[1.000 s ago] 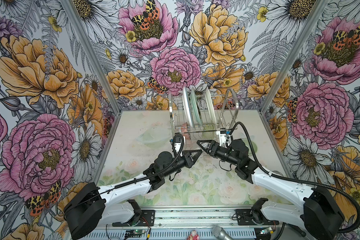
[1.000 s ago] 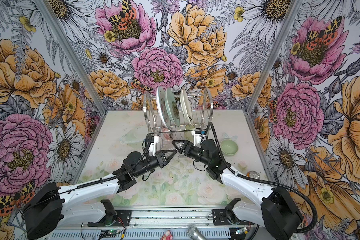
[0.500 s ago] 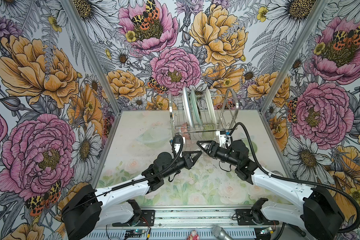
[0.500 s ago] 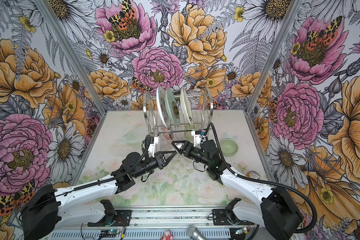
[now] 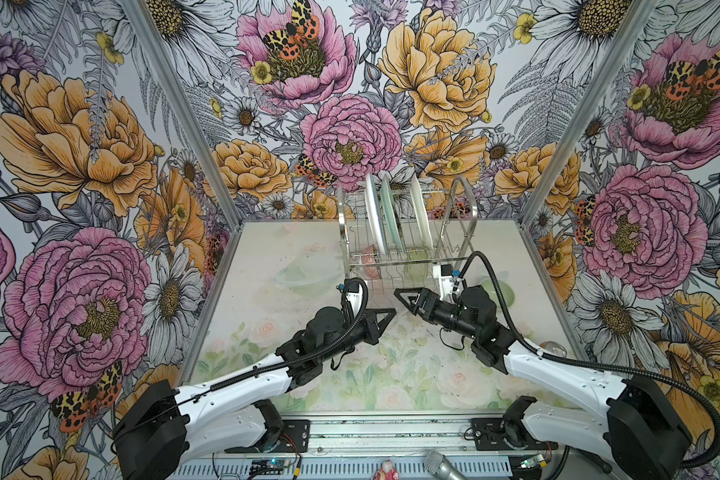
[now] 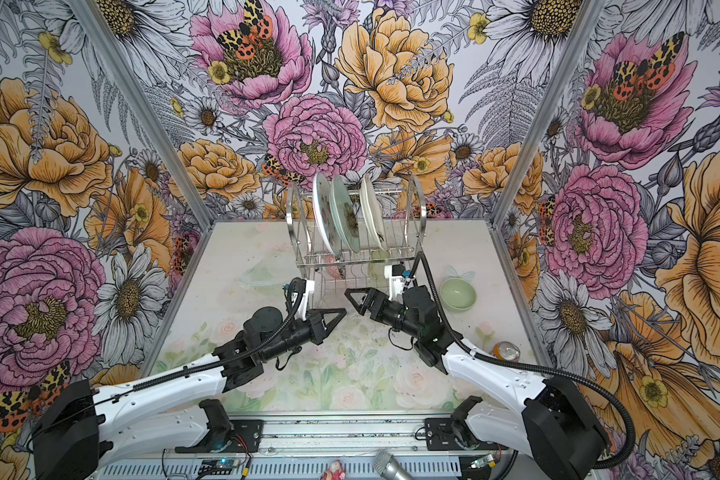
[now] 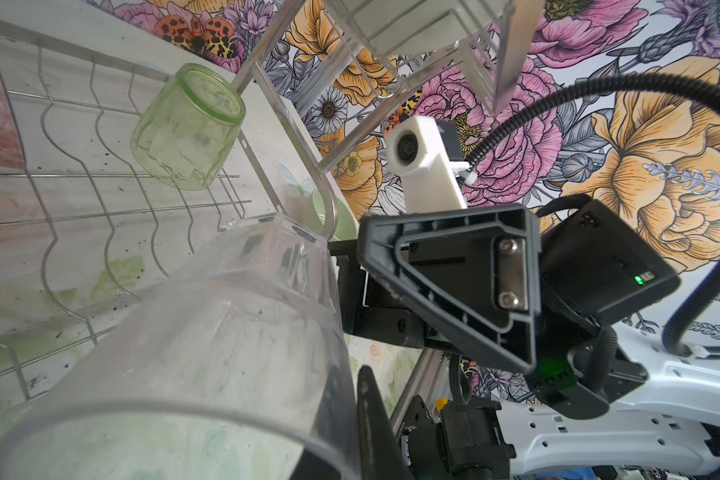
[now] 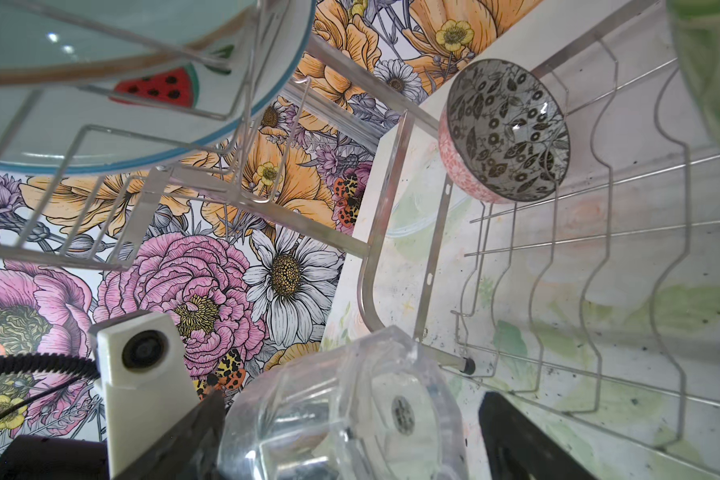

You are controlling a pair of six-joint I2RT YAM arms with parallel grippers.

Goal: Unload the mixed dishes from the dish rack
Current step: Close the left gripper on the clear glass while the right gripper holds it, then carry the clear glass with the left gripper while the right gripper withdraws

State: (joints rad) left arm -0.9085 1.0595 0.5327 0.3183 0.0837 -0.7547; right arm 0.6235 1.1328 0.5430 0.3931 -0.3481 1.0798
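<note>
The clear tumbler (image 7: 204,332) hangs on its side between my two grippers, in front of the dish rack (image 5: 408,232). My left gripper (image 7: 350,436) is shut on the tumbler's wall at the rim. My right gripper (image 8: 350,415) is open, its fingers (image 8: 516,440) standing either side of the tumbler's base (image 8: 400,411). Three plates stand on the rack's upper shelf: watermelon-print (image 6: 321,212), aqua (image 6: 344,216) and cream (image 6: 373,212). On the lower tier a patterned pink bowl (image 8: 504,133) leans on its side, and a green tumbler (image 7: 188,124) stands upside down there too.
A pale green bowl (image 6: 458,293) sits on the table right of the rack, behind my right arm. A drink can (image 6: 506,351) stands near the right wall. A clear glass dish (image 5: 308,270) lies left of the rack. Floral walls close in three sides.
My right gripper's jaws have spread wide off the clear tumbler, while my left gripper has closed onto its rim. Both arms have barely shifted.
</note>
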